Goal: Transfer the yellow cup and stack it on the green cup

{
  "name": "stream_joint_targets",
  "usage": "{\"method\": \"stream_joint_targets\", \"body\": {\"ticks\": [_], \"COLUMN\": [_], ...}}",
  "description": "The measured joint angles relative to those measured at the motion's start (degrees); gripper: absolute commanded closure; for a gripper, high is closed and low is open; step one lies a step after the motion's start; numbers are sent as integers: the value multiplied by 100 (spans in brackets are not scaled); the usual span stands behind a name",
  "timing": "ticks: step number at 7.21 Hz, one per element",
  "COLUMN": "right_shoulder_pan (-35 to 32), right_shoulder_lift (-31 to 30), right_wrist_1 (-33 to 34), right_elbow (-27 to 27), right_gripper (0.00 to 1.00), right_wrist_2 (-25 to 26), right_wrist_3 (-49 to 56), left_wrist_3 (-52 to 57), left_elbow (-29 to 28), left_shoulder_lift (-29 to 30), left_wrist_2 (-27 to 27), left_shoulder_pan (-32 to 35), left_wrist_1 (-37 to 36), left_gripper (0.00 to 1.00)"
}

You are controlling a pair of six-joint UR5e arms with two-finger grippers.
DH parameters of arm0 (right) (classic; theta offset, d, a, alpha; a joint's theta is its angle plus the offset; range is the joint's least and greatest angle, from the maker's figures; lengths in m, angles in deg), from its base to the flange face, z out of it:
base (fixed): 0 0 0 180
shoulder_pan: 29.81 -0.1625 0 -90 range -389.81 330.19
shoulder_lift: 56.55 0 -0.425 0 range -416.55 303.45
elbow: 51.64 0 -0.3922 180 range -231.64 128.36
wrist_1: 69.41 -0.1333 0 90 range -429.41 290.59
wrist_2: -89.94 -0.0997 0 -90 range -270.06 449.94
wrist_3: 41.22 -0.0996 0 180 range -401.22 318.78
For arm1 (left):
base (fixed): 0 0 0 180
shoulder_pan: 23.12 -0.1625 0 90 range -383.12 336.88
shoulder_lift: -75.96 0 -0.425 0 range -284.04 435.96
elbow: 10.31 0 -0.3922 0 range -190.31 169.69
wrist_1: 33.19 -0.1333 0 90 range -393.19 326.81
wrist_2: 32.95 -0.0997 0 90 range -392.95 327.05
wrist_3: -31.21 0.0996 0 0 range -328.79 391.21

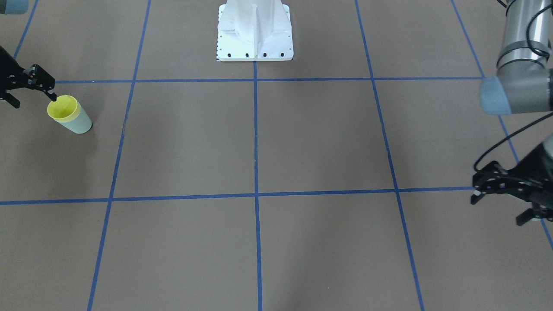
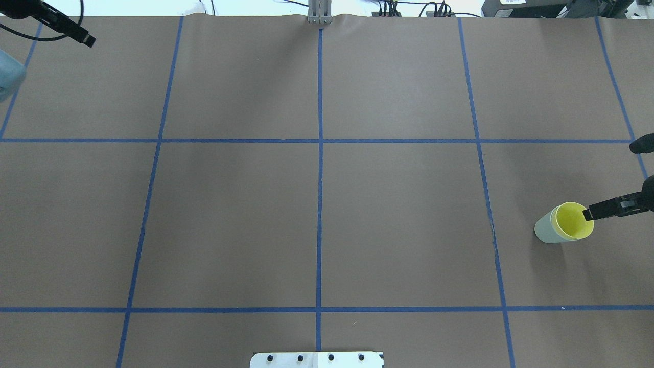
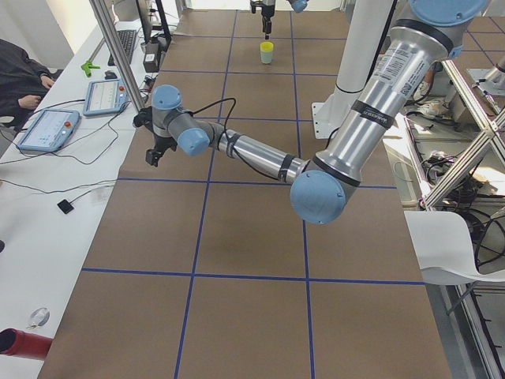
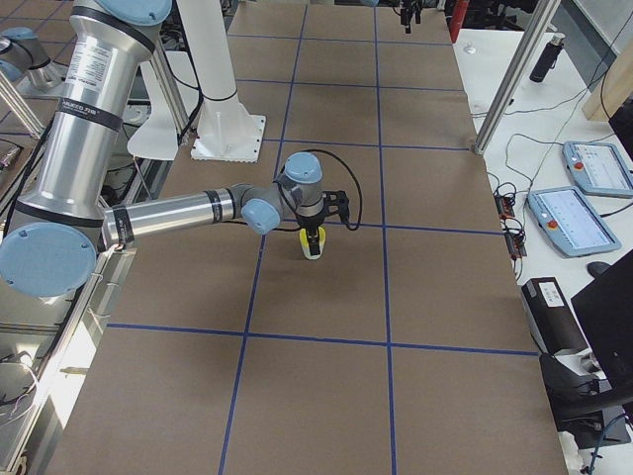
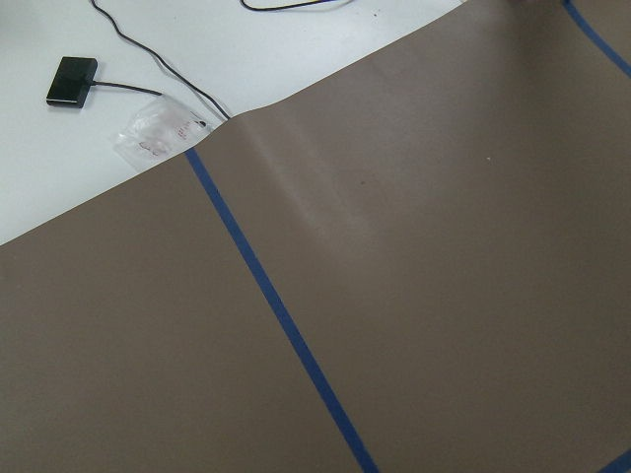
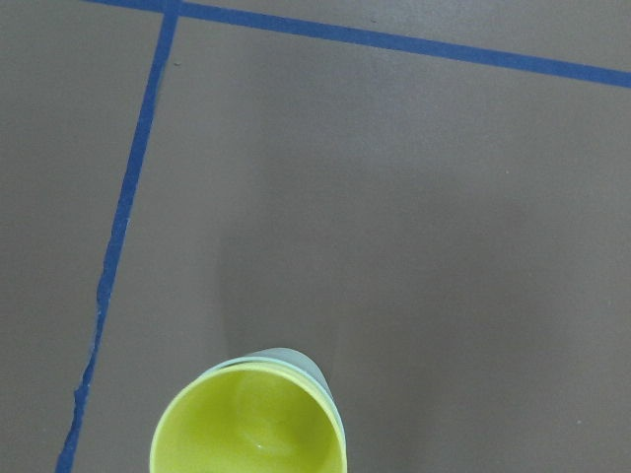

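Silver arms, pale blue joint caps, black cables, white base

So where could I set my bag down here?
The middle squares in front of the white base are all bare. It's crowded only where the yellow cup sits in the green cup by the right end effector, and near the left end effector.

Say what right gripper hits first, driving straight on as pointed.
Likely the bright yellow plastic cup, nested in the pale green plastic cup: one right gripper fingertip sits over its rim. Depth unclear.
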Motion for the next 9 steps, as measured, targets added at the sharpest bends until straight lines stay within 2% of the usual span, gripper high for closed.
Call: {"method": "stream_joint_targets", "body": {"ticks": [2,4,6,8,9], "right_shoulder_pan": [-506,-1132,-1507,-1741,-1896], "right_shoulder_lift": [17,61,56,49,49], "right_wrist_1": [-29,-85,-273,-291,-268], "right_elbow": [-103,-437,-663,-788,-908], "right_gripper": [1,1,1,1,1], "right_wrist_2": [-401,-560,-647,-712,-721], "right_wrist_3": [-3,76,278,404,657], "left_wrist_3": [1515,2556,2554,2375,2346], "left_elbow": [-168,-216,-193,-257,-247], "left_shoulder_lift": [-385,-1055,-1734,-1991,-2129], "left_wrist_2": [256,188,-477,-1124,-1230], "left_shoulder_pan": [768,1268,1445,1465,1465], "left_wrist_1": [-602,-727,-453,0,145], "left_gripper": [0,0,0,0,0]}}
